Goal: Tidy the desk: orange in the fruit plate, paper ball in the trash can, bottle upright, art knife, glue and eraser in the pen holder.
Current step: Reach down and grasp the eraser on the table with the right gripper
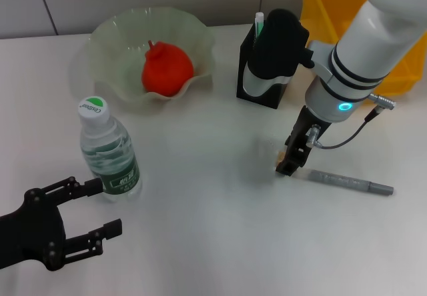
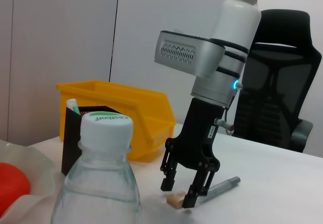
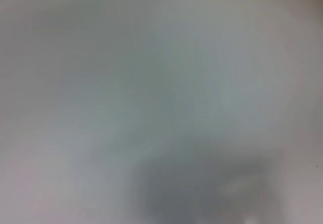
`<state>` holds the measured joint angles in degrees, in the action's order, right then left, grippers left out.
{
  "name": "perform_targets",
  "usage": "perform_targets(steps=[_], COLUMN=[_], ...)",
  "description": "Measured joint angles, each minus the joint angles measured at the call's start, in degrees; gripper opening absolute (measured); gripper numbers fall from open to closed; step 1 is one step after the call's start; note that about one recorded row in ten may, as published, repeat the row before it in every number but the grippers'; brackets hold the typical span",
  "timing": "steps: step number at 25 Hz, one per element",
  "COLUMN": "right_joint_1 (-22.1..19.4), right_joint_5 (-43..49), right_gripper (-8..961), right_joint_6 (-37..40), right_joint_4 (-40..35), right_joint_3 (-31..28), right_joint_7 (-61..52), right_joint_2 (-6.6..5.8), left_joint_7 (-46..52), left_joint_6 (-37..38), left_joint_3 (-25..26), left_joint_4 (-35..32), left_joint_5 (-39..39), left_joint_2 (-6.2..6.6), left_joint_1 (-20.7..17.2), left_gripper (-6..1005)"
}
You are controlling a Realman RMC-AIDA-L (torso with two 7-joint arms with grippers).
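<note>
The orange (image 1: 167, 69) lies in the pale fruit plate (image 1: 113, 36) at the back left. The bottle (image 1: 108, 153) stands upright with its white cap on, just beyond my open left gripper (image 1: 100, 209). My right gripper (image 1: 291, 165) is down at the table, fingers apart on either side of the small tan eraser (image 2: 175, 199). The grey art knife (image 1: 350, 183) lies right of it. The black pen holder (image 1: 248, 76) holds the glue (image 1: 258, 23). The paper ball and trash can are out of view.
A yellow bin (image 1: 400, 63) stands at the back right, behind my right arm. Part of that arm's wrist housing (image 1: 277, 46) covers the pen holder's opening in the head view. A black office chair (image 2: 282, 77) stands beyond the table.
</note>
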<state>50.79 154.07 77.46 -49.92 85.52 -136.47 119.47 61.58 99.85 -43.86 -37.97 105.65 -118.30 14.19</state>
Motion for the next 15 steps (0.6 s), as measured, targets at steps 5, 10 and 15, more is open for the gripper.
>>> perform_targets(steps=[5,10,15], right_joint_1=[0.4,0.5,1.8], right_joint_5=[0.0,-0.1,-0.3], right_gripper=[564,552,443], right_joint_6=[-0.5,-0.6,-0.3], right_joint_4=[0.8,1.3,3.7], right_joint_3=[0.0,0.0,0.0], right_joint_7=[0.0,-0.1,-0.2], right_joint_2=[-0.01,0.00,-0.05], left_joint_7=[0.0,0.0,0.0], left_joint_6=[-0.1,-0.3,-0.3], left_joint_3=[0.0,0.0,0.2], left_joint_4=[0.0,0.0,0.0], left_joint_5=[0.0,0.0,0.0], left_joint_2=[0.00,0.00,0.00], left_joint_1=[0.1,0.1,0.1], left_gripper=[770,770,770])
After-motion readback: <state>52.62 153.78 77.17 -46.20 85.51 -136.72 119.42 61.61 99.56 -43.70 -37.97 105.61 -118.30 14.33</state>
